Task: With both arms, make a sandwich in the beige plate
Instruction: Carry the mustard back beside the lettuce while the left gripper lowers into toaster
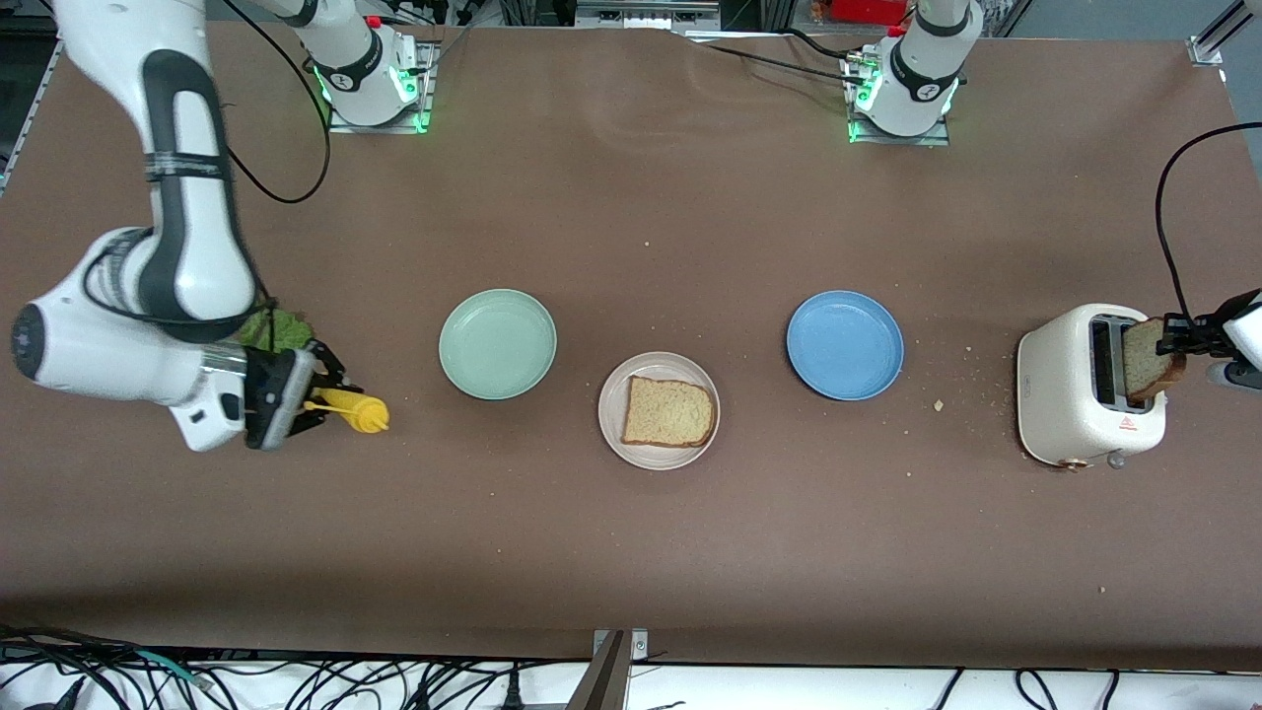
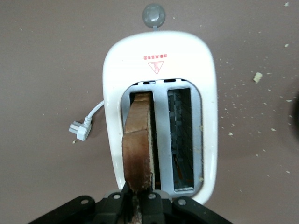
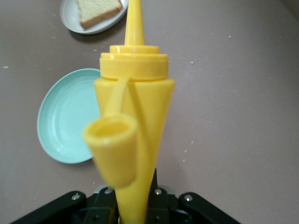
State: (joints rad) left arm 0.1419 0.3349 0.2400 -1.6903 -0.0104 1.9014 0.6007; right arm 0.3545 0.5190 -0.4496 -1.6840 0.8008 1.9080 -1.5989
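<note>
Left gripper (image 1: 1175,340): we see it clamped tight on a bread slice (image 1: 1149,360) that stands upright, partly in a slot of the white toaster (image 1: 1070,394) near the table's edge at the left arm's end.
Right gripper (image 1: 314,394): we see it closed around a yellow squeeze bottle (image 1: 357,411), cap flipped open, held over the table toward the right arm's end.
Lettuce leaf (image 1: 278,330): we find it partly hidden under the right arm.
Beige plate (image 1: 659,454): mid-table, it carries a second bread slice (image 1: 667,411) lying flat.
Mint-green plate (image 1: 497,343): beside the beige plate, farther from the front camera, toward the right arm's end.
Blue plate (image 1: 844,344): likewise, toward the left arm's end.
Crumbs (image 1: 938,404): we spot them between the blue plate and the toaster.
</note>
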